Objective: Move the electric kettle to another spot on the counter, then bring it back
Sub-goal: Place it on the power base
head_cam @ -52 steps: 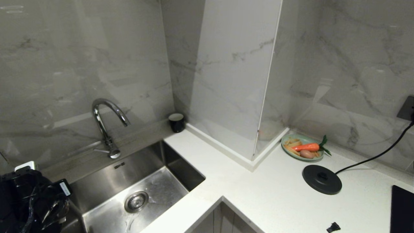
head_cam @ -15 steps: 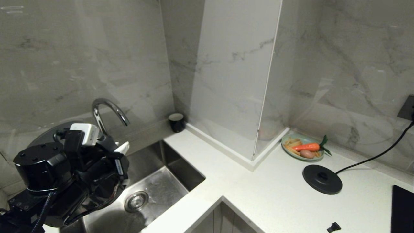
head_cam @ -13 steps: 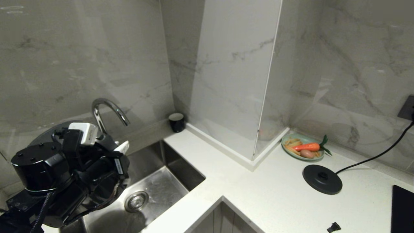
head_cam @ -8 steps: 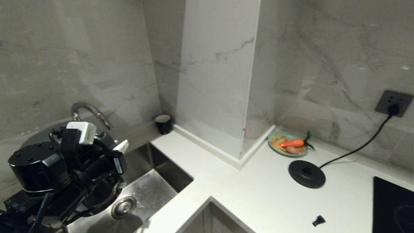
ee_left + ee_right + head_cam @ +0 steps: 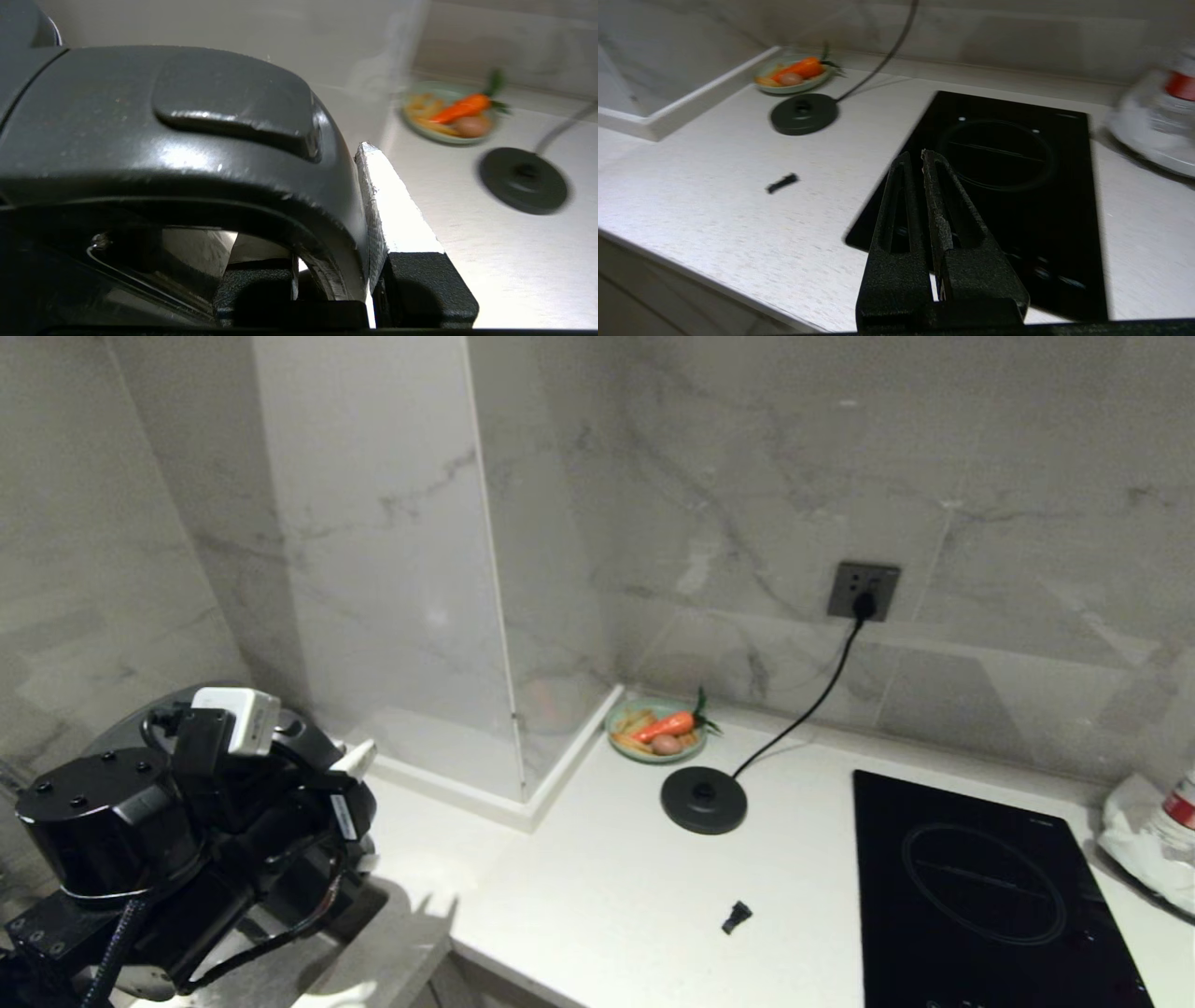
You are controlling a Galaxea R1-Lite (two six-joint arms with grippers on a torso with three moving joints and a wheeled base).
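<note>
My left gripper (image 5: pixel 347 773) is at the lower left of the head view, shut on the black loop handle of the electric kettle (image 5: pixel 187 140). In the left wrist view the handle fills the near side, with a white finger pad (image 5: pixel 392 205) pressed against its outer face. Behind the arm, only a grey arc of the kettle's lid (image 5: pixel 117 739) shows. The kettle is held up, off the white speckled counter (image 5: pixel 607 887). In its wrist view my right gripper (image 5: pixel 915 156) is shut and empty, hanging above the counter's front edge beside the hob.
The round black base disc (image 5: pixel 704 800) with its cord to a wall socket (image 5: pixel 863 590) lies mid-counter. A green plate with a carrot (image 5: pixel 656 731) is behind it. A black hob (image 5: pixel 980 887), a small black piece (image 5: pixel 737 916) and a white bag (image 5: pixel 1148 840) lie to the right.
The whole head view has swung to the right: the sink, tap and black cup are mostly out of sight, and the hob and socket have come in. My left arm keeps the kettle in the same corner.
</note>
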